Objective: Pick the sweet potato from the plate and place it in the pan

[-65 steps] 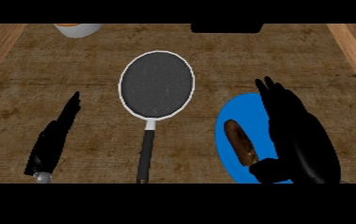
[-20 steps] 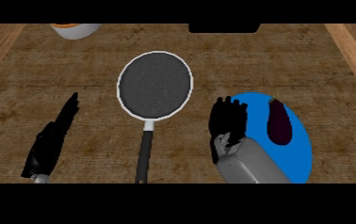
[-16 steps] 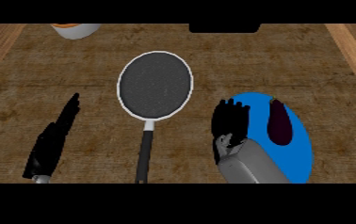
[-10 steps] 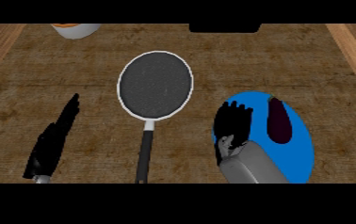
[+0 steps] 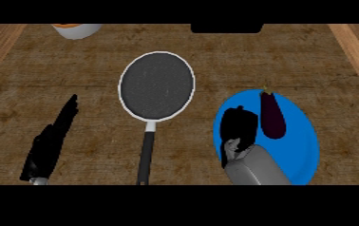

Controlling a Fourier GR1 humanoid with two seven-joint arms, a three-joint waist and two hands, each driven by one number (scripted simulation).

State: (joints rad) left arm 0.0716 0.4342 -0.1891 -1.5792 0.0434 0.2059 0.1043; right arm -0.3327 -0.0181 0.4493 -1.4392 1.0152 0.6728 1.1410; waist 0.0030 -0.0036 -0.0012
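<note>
The right robot hand [image 5: 237,127] sits curled on the blue plate [image 5: 301,144] at 4 o'clock, probably round the hidden sweet potato, beside an aubergine [image 5: 272,115]. The lift and the carry to the pan [image 5: 156,86], toward 11 o'clock, are still to do.

Brown wood-grain desk [image 5: 84,68]. Blue plate [image 5: 303,142]; the vegetable [image 5: 272,118] on it is dark purple, perhaps an eggplant. Pan [image 5: 156,85] speckled dark grey, pale rim, black handle. Left robot hand [image 5: 52,139] and right robot hand [image 5: 237,127] both black.
</note>
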